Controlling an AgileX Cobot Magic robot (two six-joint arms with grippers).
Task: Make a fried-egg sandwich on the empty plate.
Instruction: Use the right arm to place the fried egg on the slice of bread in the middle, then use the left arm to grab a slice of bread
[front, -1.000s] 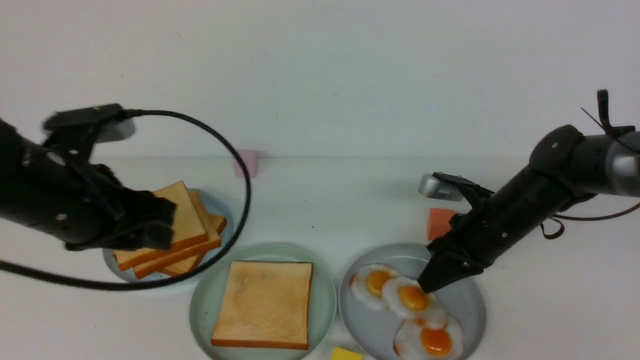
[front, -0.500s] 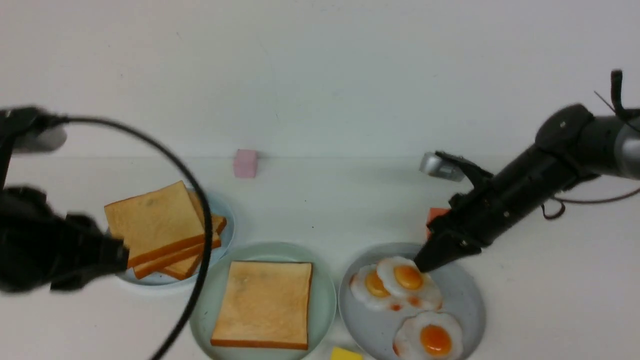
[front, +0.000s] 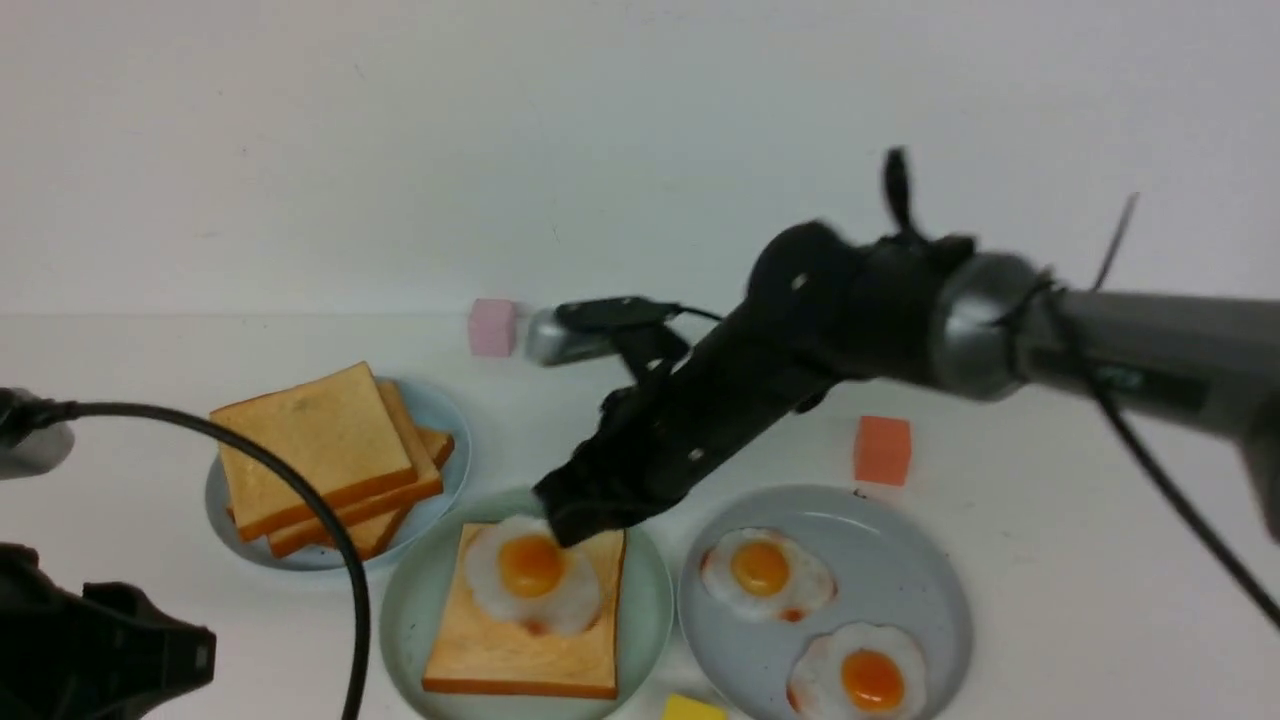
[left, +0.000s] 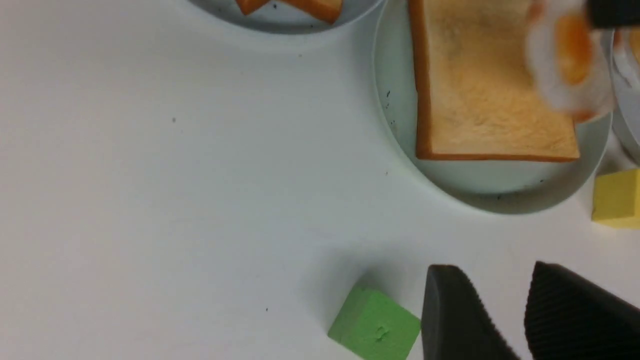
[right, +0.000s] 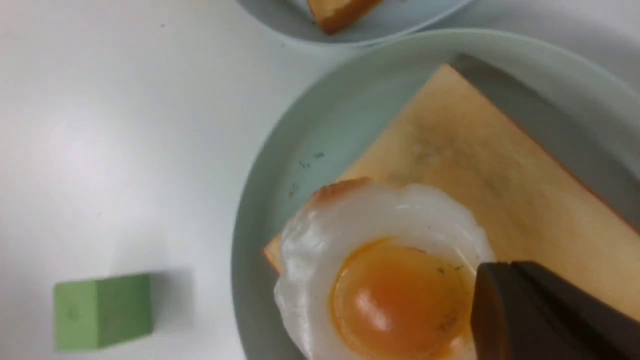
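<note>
Black right hand (front: 578, 532) slants down, pinching egg (front: 530, 585).

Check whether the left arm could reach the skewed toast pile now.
Probably yes. The left gripper hangs open and empty at the near left; the toast pile lies ahead with nothing between. The right gripper, shut on the fried egg, works over the mint-green plate, off that path.
</note>
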